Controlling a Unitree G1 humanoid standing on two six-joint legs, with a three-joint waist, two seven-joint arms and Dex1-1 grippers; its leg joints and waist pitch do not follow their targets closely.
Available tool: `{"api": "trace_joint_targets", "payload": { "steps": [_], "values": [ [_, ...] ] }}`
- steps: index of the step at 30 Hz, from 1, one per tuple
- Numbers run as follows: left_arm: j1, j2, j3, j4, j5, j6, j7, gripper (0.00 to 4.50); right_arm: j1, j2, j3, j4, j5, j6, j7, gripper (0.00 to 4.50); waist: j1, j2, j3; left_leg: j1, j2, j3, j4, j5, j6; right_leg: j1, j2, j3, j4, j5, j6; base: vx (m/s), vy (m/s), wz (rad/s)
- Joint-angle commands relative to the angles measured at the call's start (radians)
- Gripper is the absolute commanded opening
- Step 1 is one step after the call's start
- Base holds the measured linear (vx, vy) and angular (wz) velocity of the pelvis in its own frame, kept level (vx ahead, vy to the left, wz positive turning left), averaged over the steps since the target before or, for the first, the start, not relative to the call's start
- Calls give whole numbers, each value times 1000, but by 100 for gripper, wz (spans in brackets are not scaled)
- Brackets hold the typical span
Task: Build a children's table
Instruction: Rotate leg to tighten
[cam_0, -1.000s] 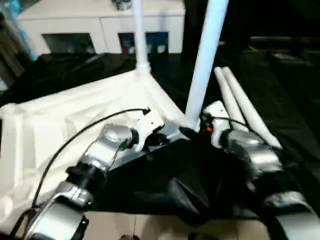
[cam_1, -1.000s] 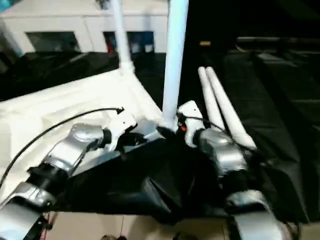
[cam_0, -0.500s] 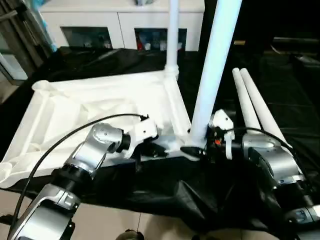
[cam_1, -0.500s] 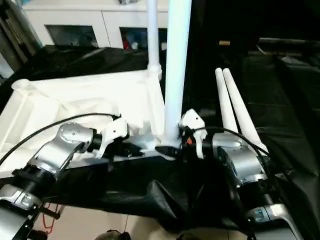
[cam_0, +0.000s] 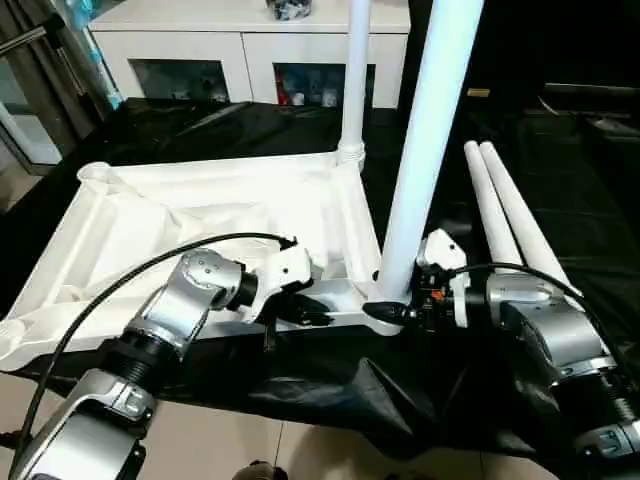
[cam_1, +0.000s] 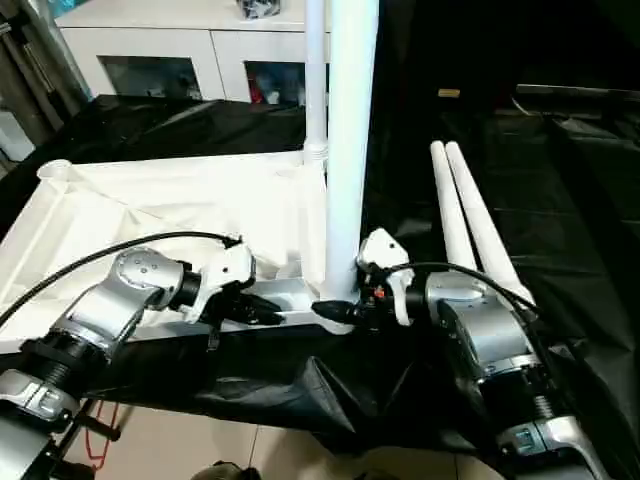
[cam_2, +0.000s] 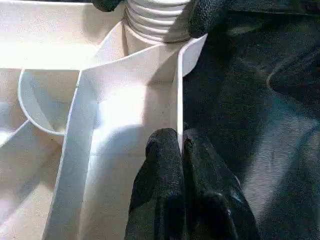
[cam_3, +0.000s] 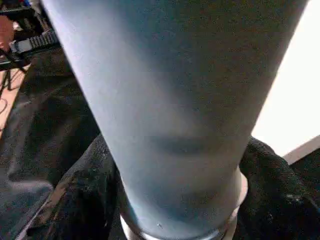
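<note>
The white tabletop (cam_0: 200, 215) lies upside down, ribbed underside up, on a black cloth (cam_0: 560, 200). The left gripper (cam_2: 180, 145) is pinched closed on the thin wall of the tabletop's near edge. Two legs stand upright in corner sockets: the far leg (cam_0: 354, 70) at the far right corner, the near leg (cam_0: 425, 150) at the near right corner. The right gripper (cam_0: 395, 312) has its black fingers on either side of the near leg's base, closed around it. Two loose legs (cam_0: 505, 215) lie side by side on the cloth, right of the tabletop. A white cabinet (cam_0: 240, 45) stands behind
</note>
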Motion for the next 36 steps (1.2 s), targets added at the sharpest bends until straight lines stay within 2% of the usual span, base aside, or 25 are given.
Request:
{"api": "trace_joint_targets", "payload": {
  "steps": [1, 3, 4, 6, 8, 9, 10, 11, 13, 16, 19, 21, 23, 25, 26, 27, 28, 29, 32, 33, 34, 36],
  "values": [
    [-15, -32, 8, 3, -3, 2, 43, 0, 11, 36, 34, 20, -33, 6, -54, 274, 0, -21, -82, 15, 52, -17, -63, -150, 82, 54, -64, 52, -70, -210, -213, 0, 0, 0],
    [-23, -49, 19, 17, -1, 16, 78, 0, 6, 59, 24, 52, -50, 0, -112, 274, -3, -22, -79, 17, 52, -16, -64, -163, 73, 52, -64, 52, -74, -241, -207, 0, 0, 0],
    [-48, -94, 43, 57, 10, 40, 175, 0, -17, 124, -13, 142, -74, -6, -268, 274, -5, -21, -77, 17, 50, -15, -64, -170, 68, 49, -64, 52, -76, -257, -207, 0, 0, 0],
    [-71, -132, 60, 90, 21, 56, 254, 0, -38, 181, -53, 209, -75, -1, -381, 274, -14, -19, -71, 23, 47, -20, -70, -237, 28, 47, -65, 48, -89, -368, -183, 0, 0, 0],
    [-85, -156, 66, 107, 27, 72, 295, 0, -54, 217, -74, 248, -71, 4, -443, 274, -25, -20, -74, 28, 50, -26, -75, -287, 2, 47, -64, 48, -92, -394, -168, 0, 0, 0],
    [-85, -156, 66, 107, 27, 72, 295, 0, -54, 217, -74, 248, -71, 4, -443, 274, -25, -20, -74, 28, 50, -26, -75, -287, 2, 47, -64, 48, -92, -394, -168, 0, 0, 0],
    [-108, -204, 76, 129, 34, 113, 374, 0, -93, 286, -113, 328, -59, 11, -566, 273, -32, -20, -75, 25, 49, -24, -75, -294, 5, 48, -64, 50, -91, -370, -174, 0, 0, 0],
    [-118, -225, 81, 138, 36, 127, 407, 0, -111, 314, -127, 362, -53, 10, -611, 273, -34, -18, -73, 27, 48, -24, -76, -301, 4, 44, -64, 49, -92, -372, -176, 0, 0, 0],
    [-129, -255, 84, 147, 40, 146, 448, 0, -139, 351, -130, 414, -62, 3, -668, 273, -37, -15, -75, 28, 46, -26, -76, -322, -3, 47, -65, 46, -97, -386, -172, 0, 0, 0],
    [-133, -282, 86, 154, 48, 142, 459, 0, -173, 393, -137, 474, -83, -55, -682, 273, -41, -18, -75, 28, 45, -27, -76, -339, 0, 46, -65, 45, -100, -393, -169, 0, 0, 0],
    [-125, -282, 78, 144, 48, 131, 443, 0, -181, 403, -139, 476, -76, -82, -658, 273, -40, -19, -79, 24, 47, -26, -76, -316, 17, 50, -64, 47, -94, -335, -179, 0, 0, 0],
    [-119, -277, 73, 136, 46, 124, 430, 0, -184, 403, -147, 475, -66, -80, -645, 329, -41, -20, -79, 21, 47, -25, -76, -303, 26, 52, -64, 47, -92, -313, -189, 0, 0, 0],
    [-106, -261, 65, 117, 40, 105, 397, 0, -188, 396, -159, 467, -54, -81, -612, 329, -41, -19, -81, 21, 46, -24, -75, -295, 35, 53, -65, 47, -91, -301, -195, 0, 0, 0],
    [-96, -251, 68, 99, 27, 109, 371, 0, -190, 381, -157, 457, -57, -109, -591, 362, -44, -19, -84, 16, 49, -25, -74, -268, 42, 57, -66, 47, -84, -265, -205, 0, 0, 0],
    [-96, -251, 68, 99, 27, 109, 371, 0, -190, 381, -157, 457, -57, -109, -591, 362, -44, -19, -85, 16, 49, -25, -74, -259, 45, 56, -65, 48, -83, -251, -209, 0, 0, 0],
    [-89, -240, 67, 85, 22, 113, 350, 0, -188, 366, -148, 441, -62, -120, -569, 370, -44, -19, -85, 16, 49, -25, -74, -259, 45, 56, -65, 48, -83, -251, -209, 0, 0, 0],
    [-79, -223, 60, 69, 19, 105, 315, 0, -184, 344, -134, 418, -64, -127, -523, 370, -44, -20, -87, 15, 49, -23, -70, -235, 58, 59, -65, 47, -77, -204, -226, 0, 0, 0],
    [-71, -209, 55, 58, 15, 101, 290, 0, -178, 324, -121, 393, -62, -122, -480, 393, -45, -21, -87, 12, 49, -23, -70, -222, 65, 60, -65, 48, -76, -188, -230, 0, 0, 0],
    [-56, -165, 45, 33, 8, 91, 210, 0, -142, 233, -63, 292, -56, -89, -298, 393, -35, -18, -94, 12, 50, -20, -60, -136, 119, 65, -60, 46, -60, -52, -261, 0, 0, 0],
    [-55, -158, 43, 32, 7, 84, 197, 0, -136, 214, -53, 277, -57, -85, -269, 393, -33, -19, -93, 11, 51, -19, -60, -129, 127, 65, -59, 46, -59, -38, -264, 0, 0, 0],
    [-53, -149, 42, 29, 2, 74, 177, 0, -128, 190, -44, 255, -50, -78, -227, 393, -22, -16, -93, 15, 52, -17, -58, -130, 133, 63, -59, 45, -59, -41, -265, 0, 0, 0],
    [-45, -134, 39, 19, -7, 55, 134, 0, -114, 151, -34, 216, -32, -60, -150, 393, -16, -14, -90, 16, 55, -17, -61, -145, 128, 62, -60, 45, -62, -67, -265, 0, 0, 0]
  ]
}}
